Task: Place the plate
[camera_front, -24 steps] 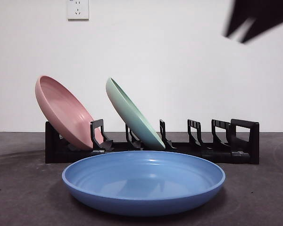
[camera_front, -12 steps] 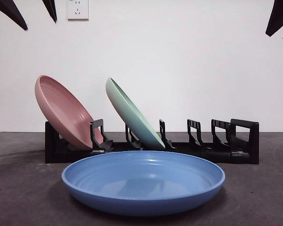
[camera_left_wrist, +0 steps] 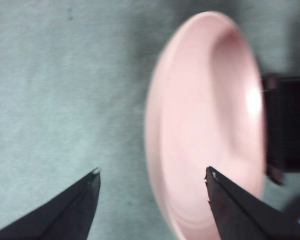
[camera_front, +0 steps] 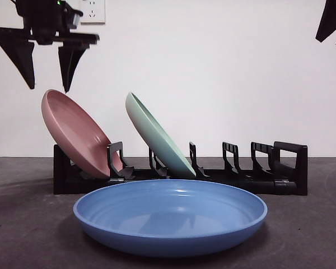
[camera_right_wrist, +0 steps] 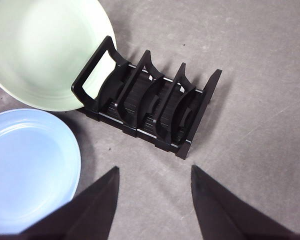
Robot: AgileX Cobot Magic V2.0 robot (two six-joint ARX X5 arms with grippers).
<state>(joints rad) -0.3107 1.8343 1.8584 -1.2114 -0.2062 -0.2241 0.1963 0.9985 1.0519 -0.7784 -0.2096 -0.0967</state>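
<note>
A blue plate (camera_front: 171,216) lies flat on the table in front of a black rack (camera_front: 269,176); it also shows in the right wrist view (camera_right_wrist: 27,167). A pink plate (camera_front: 75,131) and a green plate (camera_front: 157,134) lean in the rack's left slots. My left gripper (camera_front: 46,87) hangs open above the pink plate's upper rim; in the left wrist view (camera_left_wrist: 152,172) the pink plate (camera_left_wrist: 205,125) lies between its jaws. My right gripper (camera_right_wrist: 155,175) is open and empty, high at the top right corner of the front view (camera_front: 333,25), out to the right of the rack.
A white wall with a socket (camera_front: 92,11) stands behind the rack. Several slots at the rack's right end hold nothing. The green plate (camera_right_wrist: 45,50) shows beside the rack in the right wrist view.
My left gripper has come down from the top left corner to just above the pink plate. My right gripper moved out to the top right corner, then held still. The plates have not moved.
</note>
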